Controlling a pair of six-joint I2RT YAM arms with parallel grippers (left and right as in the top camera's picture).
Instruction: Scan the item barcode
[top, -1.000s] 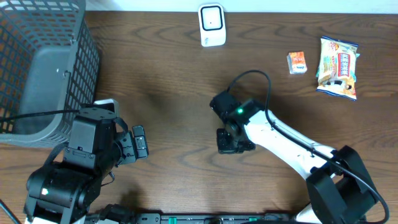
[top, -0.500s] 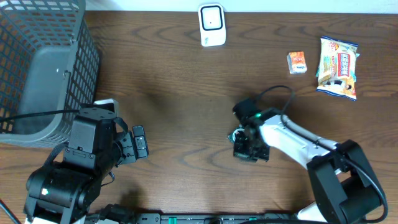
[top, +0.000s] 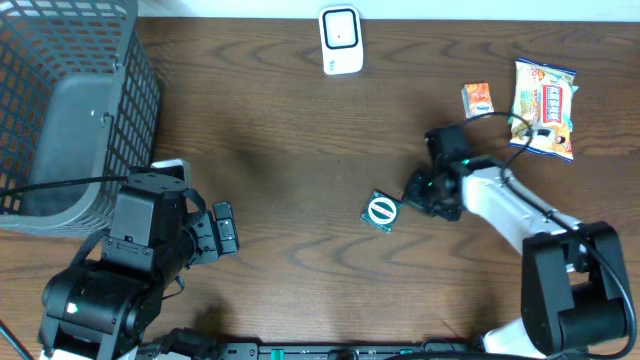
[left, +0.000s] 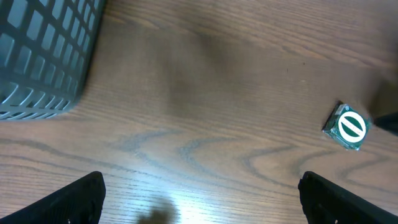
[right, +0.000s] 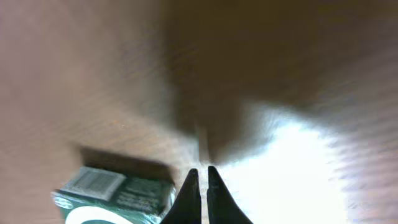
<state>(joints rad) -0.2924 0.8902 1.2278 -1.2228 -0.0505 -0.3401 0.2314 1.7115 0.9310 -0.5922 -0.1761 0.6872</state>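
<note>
A grey wire-mesh basket stands ahead and to the left of the left hand, whose jaws gape wide with nothing between them. A white box-shaped scanner sits well ahead of both hands.

The task's thing, a small green carton with a white round logo, lies on the dark wooden surface just left of the right hand, not touching it. That hand is pinched fully closed and empty. The right wrist view shows the carton's barcode label on a side face.

A small orange box and a yellow-and-white snack packet lie ahead and to the right of the right hand.

To pick well, I judge the right hand must first open, then close on faces that leave the barcode bare, then turn that face toward the scanner.

Count: one basket, one scanner, one carton, one orange box, one packet, two hands.
</note>
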